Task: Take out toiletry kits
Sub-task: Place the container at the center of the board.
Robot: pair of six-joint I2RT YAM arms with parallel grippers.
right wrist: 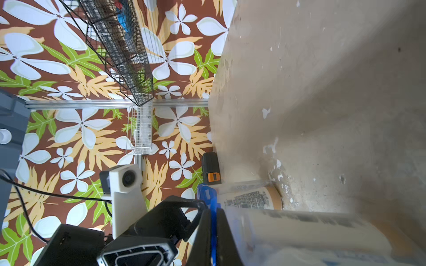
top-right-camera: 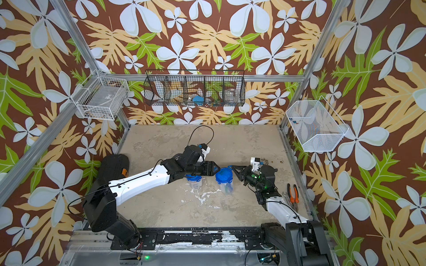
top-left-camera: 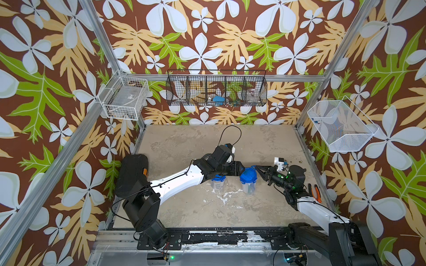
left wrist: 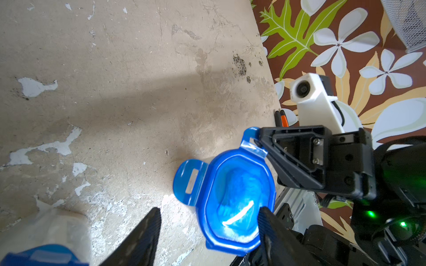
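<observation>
Two clear jars with blue lids stand mid-table; the toiletry kits show only dimly through their walls. The right jar (top-left-camera: pixel 248 187) carries a blue lid (left wrist: pixel 237 198) with two tabs flipped up. My right gripper (right wrist: pixel 213 221) is shut on one tab (left wrist: pixel 250 135). My left gripper (left wrist: pixel 207 221) is open over the lid's opposite side; one fingertip (left wrist: pixel 267 225) touches the rim, the other stands off over the table. The left jar (top-left-camera: pixel 216 184) sits under my left wrist, and a printed tube (right wrist: pixel 251 198) shows inside it.
A black wire basket (top-left-camera: pixel 216 87) hangs on the back wall, a white wire basket (top-left-camera: pixel 124 99) at the left and a white mesh basket (top-left-camera: pixel 341 126) at the right. A black case (top-left-camera: pixel 133 175) lies left of the jars; orange pliers (top-left-camera: pixel 314 192) lie by the right edge.
</observation>
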